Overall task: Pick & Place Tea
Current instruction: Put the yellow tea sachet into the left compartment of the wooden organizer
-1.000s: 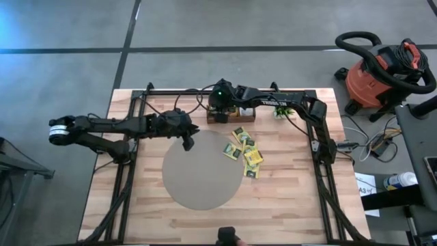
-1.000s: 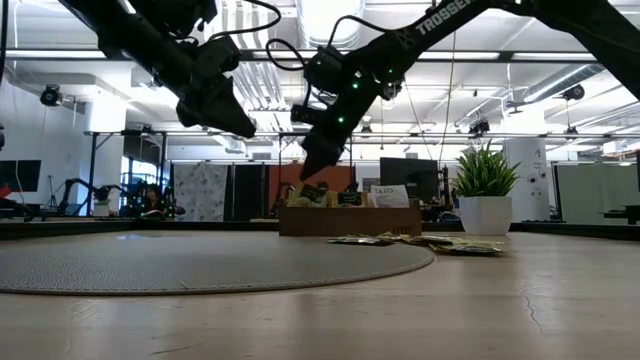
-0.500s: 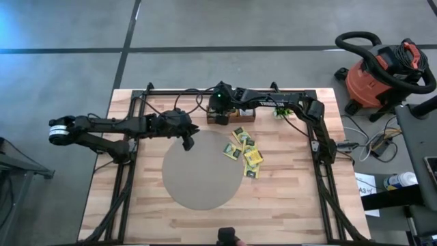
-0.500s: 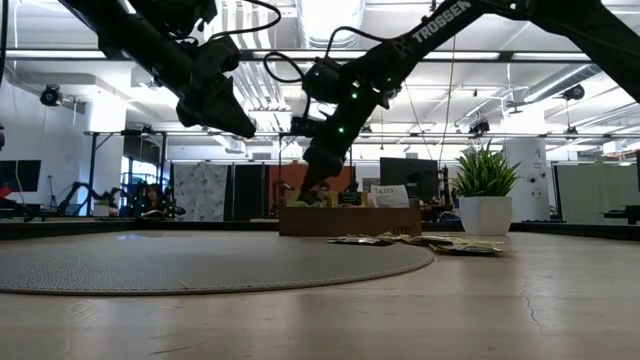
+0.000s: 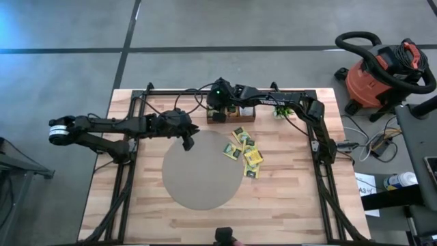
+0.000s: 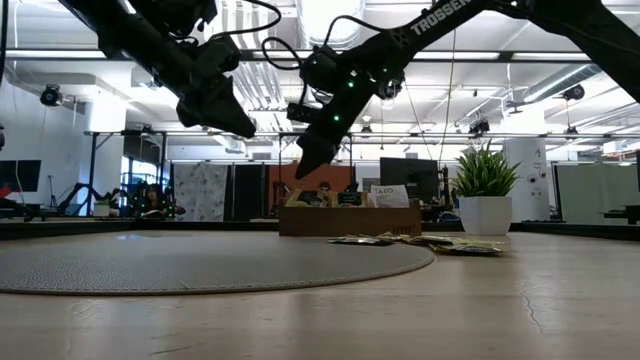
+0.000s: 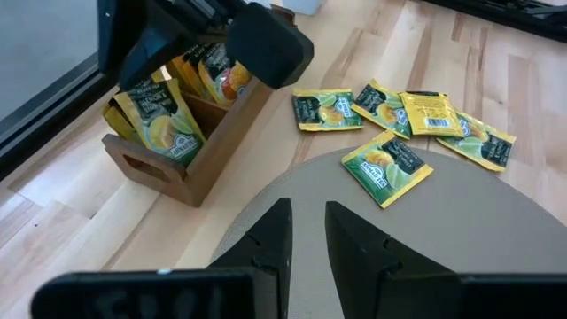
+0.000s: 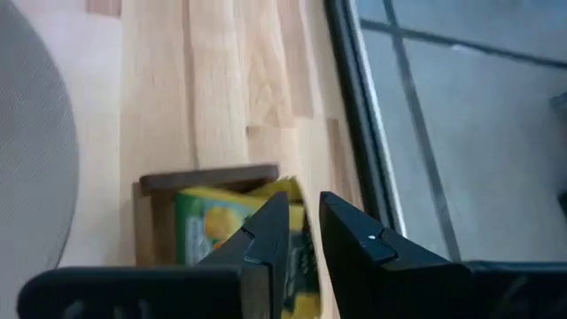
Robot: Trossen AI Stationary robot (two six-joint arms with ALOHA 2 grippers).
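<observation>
- Right gripper (image 6: 303, 166) hangs above the left end of the wooden tray (image 5: 232, 116) at the back of the table (image 5: 287, 205). Fingers (image 8: 266, 232) stand a narrow gap apart; nothing visible between them, clear of the sachets below.
- Tray compartments hold upright yellow and green tea sachets (image 7: 159, 115); in the right wrist view, a green-yellow sachet (image 8: 208, 221) sits in the end compartment, directly under the fingers.
- Loose sachets (image 5: 244, 152) lie flat on the wood just right of the round grey mat (image 5: 202, 171); one green sachet (image 7: 387, 166) overlaps the mat edge.
- Left gripper (image 5: 187, 142) hovers over the mat's back edge, fingers (image 7: 270, 237) slightly parted, holding nothing.
- Potted plant (image 6: 485, 200) stands right of the tray.
</observation>
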